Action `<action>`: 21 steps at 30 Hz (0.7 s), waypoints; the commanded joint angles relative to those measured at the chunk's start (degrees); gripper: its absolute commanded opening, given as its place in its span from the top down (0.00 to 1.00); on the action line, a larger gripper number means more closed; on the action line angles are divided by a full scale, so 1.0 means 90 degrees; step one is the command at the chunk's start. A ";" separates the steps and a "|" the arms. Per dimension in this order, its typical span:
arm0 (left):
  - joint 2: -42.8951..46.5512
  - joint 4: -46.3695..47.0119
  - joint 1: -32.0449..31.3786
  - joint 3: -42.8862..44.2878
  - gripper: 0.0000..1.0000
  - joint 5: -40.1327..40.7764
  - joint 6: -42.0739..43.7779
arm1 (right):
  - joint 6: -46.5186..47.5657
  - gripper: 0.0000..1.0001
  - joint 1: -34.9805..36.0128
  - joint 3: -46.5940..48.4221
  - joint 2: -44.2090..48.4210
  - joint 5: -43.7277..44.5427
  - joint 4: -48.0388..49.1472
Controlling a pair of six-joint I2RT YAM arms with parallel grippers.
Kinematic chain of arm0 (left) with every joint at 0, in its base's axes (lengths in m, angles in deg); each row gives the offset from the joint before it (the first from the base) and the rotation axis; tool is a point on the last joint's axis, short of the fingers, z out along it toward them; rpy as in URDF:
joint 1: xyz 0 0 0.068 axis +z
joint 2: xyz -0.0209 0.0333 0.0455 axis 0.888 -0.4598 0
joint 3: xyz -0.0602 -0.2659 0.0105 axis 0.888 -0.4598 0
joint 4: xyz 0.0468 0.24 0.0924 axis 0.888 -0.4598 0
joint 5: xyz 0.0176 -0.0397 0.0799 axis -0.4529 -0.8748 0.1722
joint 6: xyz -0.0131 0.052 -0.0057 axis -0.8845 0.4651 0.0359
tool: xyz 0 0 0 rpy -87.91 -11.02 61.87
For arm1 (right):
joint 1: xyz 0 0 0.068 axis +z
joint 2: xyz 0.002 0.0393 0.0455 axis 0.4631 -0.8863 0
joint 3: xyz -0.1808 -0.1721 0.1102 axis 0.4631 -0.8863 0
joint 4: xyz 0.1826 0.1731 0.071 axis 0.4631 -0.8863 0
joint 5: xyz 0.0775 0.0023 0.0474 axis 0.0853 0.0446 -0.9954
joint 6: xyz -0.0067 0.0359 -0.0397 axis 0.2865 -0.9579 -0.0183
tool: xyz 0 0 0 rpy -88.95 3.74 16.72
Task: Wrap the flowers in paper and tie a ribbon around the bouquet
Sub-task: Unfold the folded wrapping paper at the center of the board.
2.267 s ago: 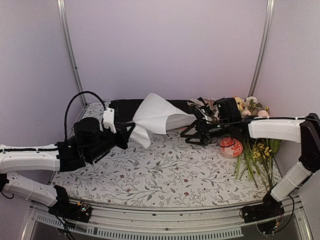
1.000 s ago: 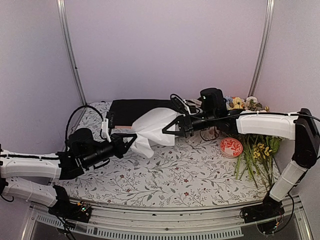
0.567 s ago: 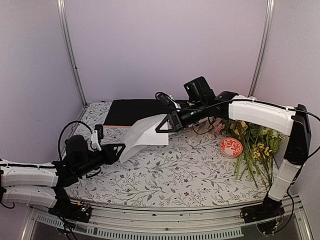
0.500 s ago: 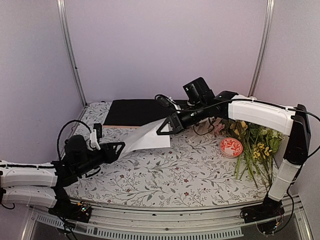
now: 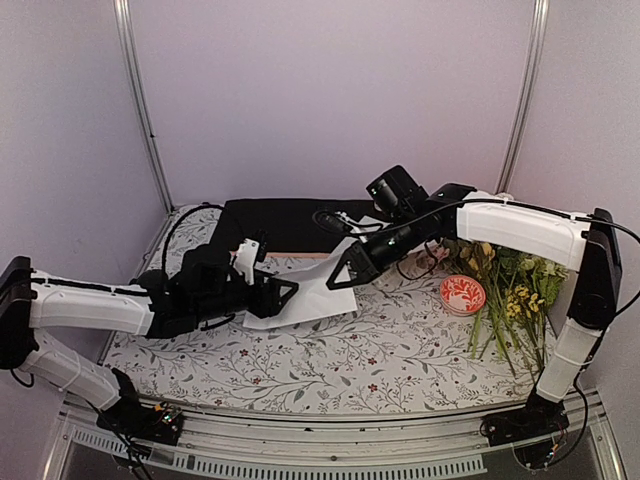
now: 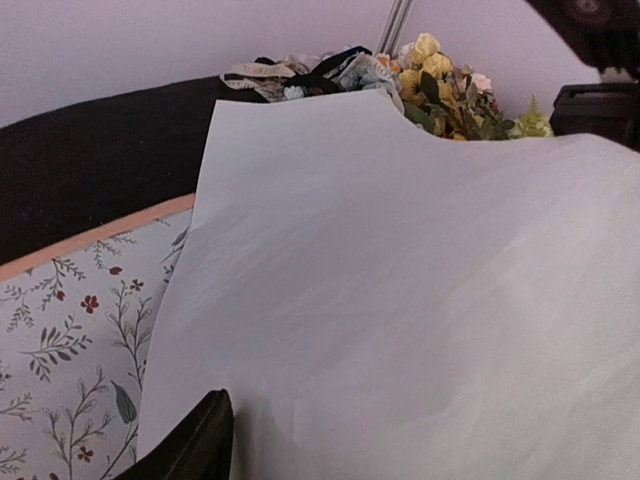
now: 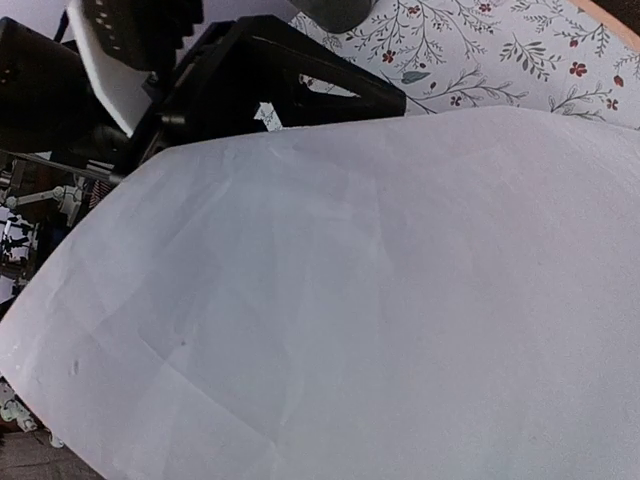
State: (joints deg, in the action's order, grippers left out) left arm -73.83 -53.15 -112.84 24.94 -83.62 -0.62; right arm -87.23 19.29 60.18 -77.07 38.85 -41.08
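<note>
Top external view: a large thin white paper sheet (image 5: 312, 300) is held up bent over the flower-printed table (image 5: 380, 350), not yet laid out for stems.
Left gripper (image 5: 283, 292): jaws parted at its left edge, nothing clamped.
Right gripper (image 5: 340, 278): clenched on its right edge, for tension.
Pastel leafy-stemmed flowers (image 5: 497, 268): far right, not yet wrapped.

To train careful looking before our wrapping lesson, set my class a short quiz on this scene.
1. True or false: the black sheet lies nearer the arms' bases than the paper.
2. Which arm's fingers are shut on the paper? A left, B right, C neither.
3. Which round thing lies on the tablecloth right of the paper in the top view?
Key: 1 false; 2 B, the right fingers; 3 the red-and-white disc.
</note>
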 commanded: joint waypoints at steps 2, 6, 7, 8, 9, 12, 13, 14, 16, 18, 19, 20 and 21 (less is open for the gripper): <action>0.0057 -0.0409 -0.0267 0.0401 0.41 0.1011 0.1191 | 0.0076 1.00 0.0031 -0.0293 0.0248 -0.0001 0.0002; 0.0003 -0.0535 -0.0641 0.0685 0.40 0.1424 0.1919 | 0.0085 1.00 0.0030 -0.0392 0.0311 0.0018 0.0007; -0.0034 -0.0568 -0.0681 0.0752 0.40 0.1493 0.2024 | 0.0094 1.00 0.0033 -0.0394 0.0321 0.0019 -0.0003; -0.0072 -0.0602 -0.0699 0.0804 0.41 0.1541 0.2071 | 0.0095 1.00 0.0024 -0.0398 0.0326 0.0020 -0.0002; -0.0084 -0.0638 -0.0712 0.0850 0.43 0.1548 0.2106 | 0.0095 1.00 0.0026 -0.0390 0.0332 0.0019 -0.0008; -0.0068 -0.0603 -0.0748 0.0912 0.73 0.1459 0.2170 | 0.0114 1.00 0.0017 -0.0422 0.0354 0.0055 -0.0026; -0.0015 -0.0537 -0.0748 0.0903 0.82 0.1343 0.2158 | 0.0114 1.00 0.0015 -0.0428 0.0361 0.0065 -0.0040; 0.0034 -0.0465 -0.0747 0.0888 0.97 0.1224 0.2102 | 0.0123 1.00 0.0010 -0.0440 0.0366 0.0087 -0.0047; 0.0126 -0.0361 -0.0718 0.0850 1.00 0.1198 0.1901 | 0.0132 1.00 -0.0016 -0.0475 0.0381 0.0087 -0.0062; 0.0288 -0.0300 -0.0581 0.0734 1.00 0.1372 0.1466 | 0.0133 1.00 -0.0030 -0.0531 0.0425 0.0087 -0.0095; 0.0415 -0.0303 -0.0433 0.0648 1.00 0.1428 0.1121 | 0.0134 1.00 -0.0036 -0.0577 0.0464 0.0092 -0.0114; 0.0558 -0.0314 -0.0233 0.0516 1.00 0.1411 0.0769 | 0.0131 1.00 -0.0041 -0.0635 0.0507 0.0097 -0.0125; 0.0727 -0.0313 -0.0035 0.0353 1.00 0.1394 0.0328 | 0.0133 1.00 -0.0048 -0.0718 0.0557 0.0090 -0.0126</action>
State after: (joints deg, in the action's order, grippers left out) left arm -72.45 -57.52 -118.07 31.52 -72.03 13.48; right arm -86.99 19.22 56.07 -74.93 39.49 -41.47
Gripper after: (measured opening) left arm 0.005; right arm 0.007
